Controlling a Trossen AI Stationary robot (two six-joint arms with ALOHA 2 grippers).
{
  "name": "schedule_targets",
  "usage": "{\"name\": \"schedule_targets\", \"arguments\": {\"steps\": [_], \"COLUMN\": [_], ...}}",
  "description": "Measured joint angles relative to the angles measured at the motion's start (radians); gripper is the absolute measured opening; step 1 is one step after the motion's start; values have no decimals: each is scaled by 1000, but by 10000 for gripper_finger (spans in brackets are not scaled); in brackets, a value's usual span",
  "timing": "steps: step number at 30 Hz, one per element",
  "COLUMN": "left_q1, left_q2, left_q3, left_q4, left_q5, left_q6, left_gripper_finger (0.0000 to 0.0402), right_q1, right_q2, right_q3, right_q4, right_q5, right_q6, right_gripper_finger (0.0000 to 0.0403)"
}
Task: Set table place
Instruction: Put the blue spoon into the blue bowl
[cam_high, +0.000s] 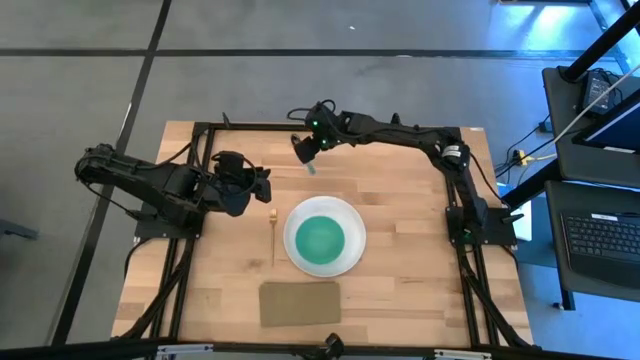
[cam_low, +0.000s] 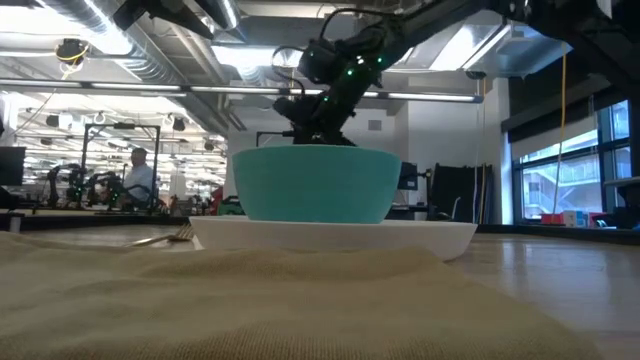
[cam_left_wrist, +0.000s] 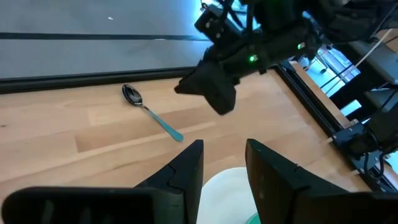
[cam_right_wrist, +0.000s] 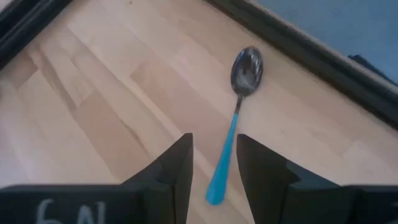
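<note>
Hovering w/ jaws apart over the spoon (cam_right_wrist: 236, 118) by the table's (cam_high: 400, 290) far edge, right gripper (cam_right_wrist: 213, 165) should drop straight, straddling the blue handle — left gripper (cam_left_wrist: 224, 171) waits open near the plate (cam_high: 350, 258).

Both arms are built of dark jointed links with black cables; green indicator lights are seen near the right hand (cam_high: 304, 150).

plate (cam_high: 345, 222): 1 | bowl (cam_high: 320, 239): 1 | spoon (cam_right_wrist: 234, 118): 1 | fork (cam_high: 273, 232): 1 | mat (cam_high: 300, 303): 1
</note>
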Motion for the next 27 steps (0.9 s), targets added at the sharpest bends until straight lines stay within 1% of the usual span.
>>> {"name": "schedule_targets", "arguments": {"steps": [11,23,27], "left_q1": [0,20,40], "left_q2": [0,0,0], "left_q3": [0,0,0], "left_q4": [0,-6,-7], "left_q5": [2,7,31], "left_q6": [-6,-7,-4], "left_gripper_finger": [112,112,112], "right_q1": [11,11,11], "right_q2": [92,142,163], "right_q3": [0,1,0], "right_q4": [87,96,81], "right_q5": [9,6,16], "right_q6": [18,56,72], "right_gripper_finger": [126,126,125]}}
